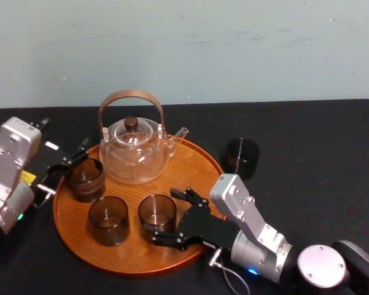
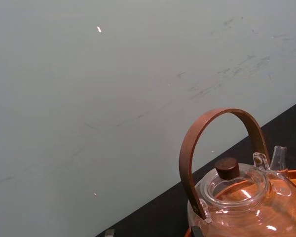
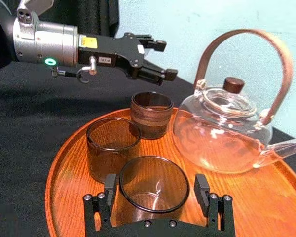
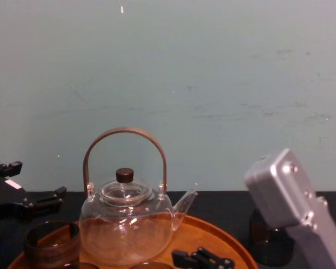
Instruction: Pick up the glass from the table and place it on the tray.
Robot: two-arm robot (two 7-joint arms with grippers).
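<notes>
Nearest to the robot, the right gripper (image 3: 155, 180) lies low over the near part of the tray (image 3: 64, 163). Its jaws are spread wide and do not grasp anything. The glass (image 1: 157, 210) stands upright on the tray between its two fingers (image 3: 202, 190). Each finger is just beside the wall of the glass, and I cannot tell whether they touch it.

Just past the fingertips of this gripper, toward the robot's left, a second glass (image 3: 112, 150) stands upright on the tray, close to the first one. Farther from the right gripper, near the tray's left rim, is a third glass (image 3: 150, 114), which is darker. The left gripper (image 3: 165, 60) hangs just above the rim of this third glass and is apart from it. Its fingers are parted and it holds nothing.

Beyond both grippers, on the far half of the tray, stands a clear teapot (image 3: 222, 128) with a brown arched handle and a dark knob on its lid. Its spout points to the robot's right.

Behind the right gripper's wrist, off the tray, a dark glass (image 1: 243, 157) stands alone on the black table (image 1: 307, 184), near the tray's right rim. A pale wall (image 1: 234, 49) closes the scene.
</notes>
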